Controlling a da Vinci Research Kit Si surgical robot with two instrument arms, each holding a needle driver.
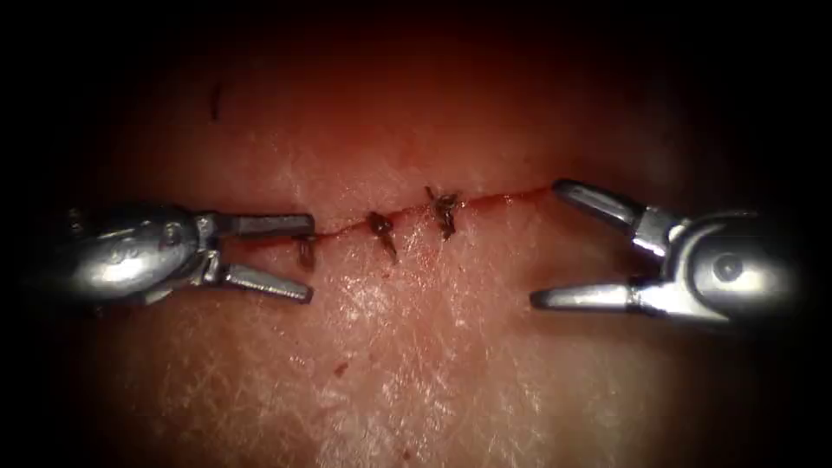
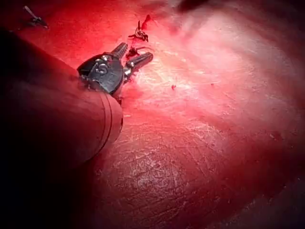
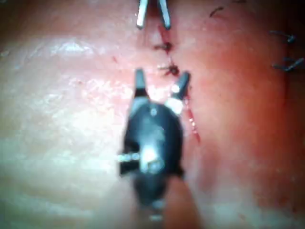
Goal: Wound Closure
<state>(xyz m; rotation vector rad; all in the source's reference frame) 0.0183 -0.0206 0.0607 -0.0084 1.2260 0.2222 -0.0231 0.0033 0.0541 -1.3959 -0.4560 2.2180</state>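
**Both tools spread and empty over a stitched cut**

Right tool (image 1: 542, 243) hangs with jaws spread wide, holding nothing; left tool (image 1: 308, 260) likewise gapes empty. Between their tips runs the cut (image 1: 407, 212), a thin red line carrying three dark knotted stitches (image 1: 445, 211) with short stiff ends. Tissue (image 1: 416, 364) looks pale, moist, finely creased; judged soft and slippery, best gripped near the cut's edge. No needle can be made out.

Pale pink tissue (image 1: 416, 364) with fine white criss-cross lines and a glossy sheen. Thin red cut (image 1: 503, 198) across it, red fluid (image 1: 347, 227) along the line. Dark brown-black knots of thread (image 1: 444, 208). Shiny silver-grey left tool (image 1: 308, 260) and right tool (image 1: 544, 244).
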